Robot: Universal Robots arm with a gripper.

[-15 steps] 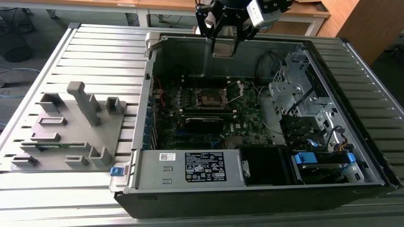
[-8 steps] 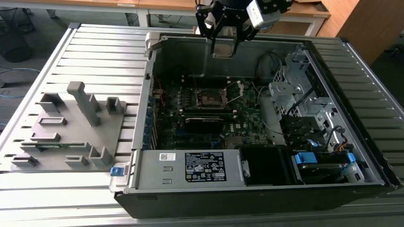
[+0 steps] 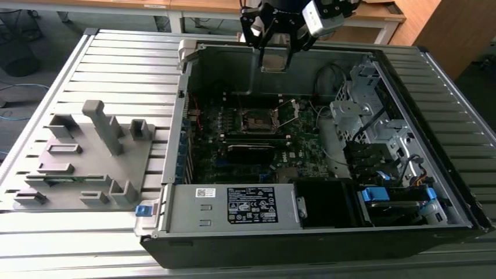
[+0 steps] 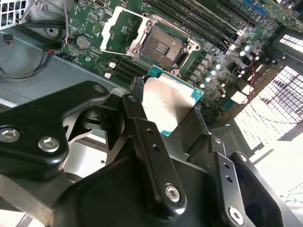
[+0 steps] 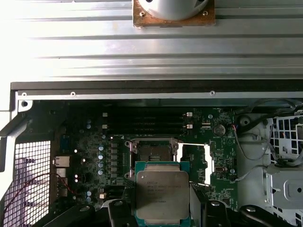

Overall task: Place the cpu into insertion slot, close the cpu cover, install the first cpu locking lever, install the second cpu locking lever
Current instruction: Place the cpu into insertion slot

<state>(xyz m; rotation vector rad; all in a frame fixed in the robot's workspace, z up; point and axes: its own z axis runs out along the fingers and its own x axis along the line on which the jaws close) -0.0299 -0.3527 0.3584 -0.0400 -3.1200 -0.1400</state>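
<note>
Grip: I have the tool (image 4: 166, 101) clamped on the cpu (image 5: 162, 194) by its edges.
Gap: cpu hangs well above the insertion slot (image 5: 152, 152), roughly square to it.
Lid: cpu cover (image 5: 195, 163) open beside that slot.

Soft even daylight; blown-out glare on ribbed table (image 5: 71, 42), dim shadowed computer case (image 3: 232, 72) interior.

the gripper (image 4: 168, 101) is matt black metal all over, its fingers (image 4: 144, 137) long flat bars fixed with silvery hex-socket screws (image 4: 171, 191) to broad rounded link plates (image 4: 42, 127). a pale grey camera block (image 3: 322, 16) is bolted beside the wrist.
</note>
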